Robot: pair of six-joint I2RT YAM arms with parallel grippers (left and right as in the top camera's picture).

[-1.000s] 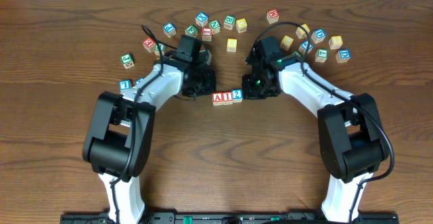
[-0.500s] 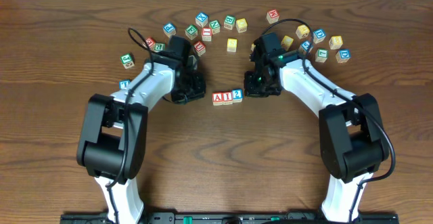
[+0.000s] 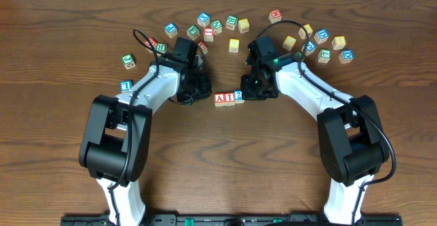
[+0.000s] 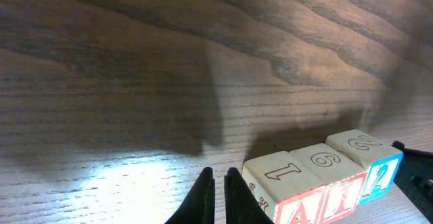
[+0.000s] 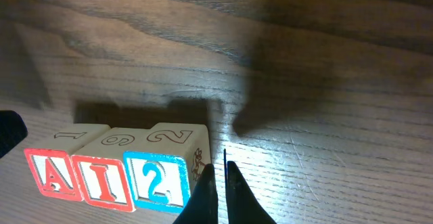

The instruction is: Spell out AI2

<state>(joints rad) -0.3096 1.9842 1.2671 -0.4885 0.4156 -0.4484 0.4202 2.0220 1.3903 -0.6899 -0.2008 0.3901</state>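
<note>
Three cubes sat touching in one row mid-desk [image 3: 218,158]: one red "A" cube [image 5: 53,173], one red "I" cube [image 5: 103,178] and one blue "2" cube [image 5: 157,180]. Roughly twenty loose cubes [image 3: 234,44] lay farther back. The left pincer [image 4: 220,180] sat just left of the "A" cube and the right pincer [image 5: 218,173] just right of the "2" cube, both narrowed to a sliver and holding nothing.

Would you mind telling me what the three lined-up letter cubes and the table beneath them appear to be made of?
The A cube, I cube and 2 cube look like pale unvarnished wood: faint grain on top, matte faces with painted red or blue frames and letters. The table shows brown wood grain with a slight sheen; solid wood or laminate, I cannot tell.
</note>
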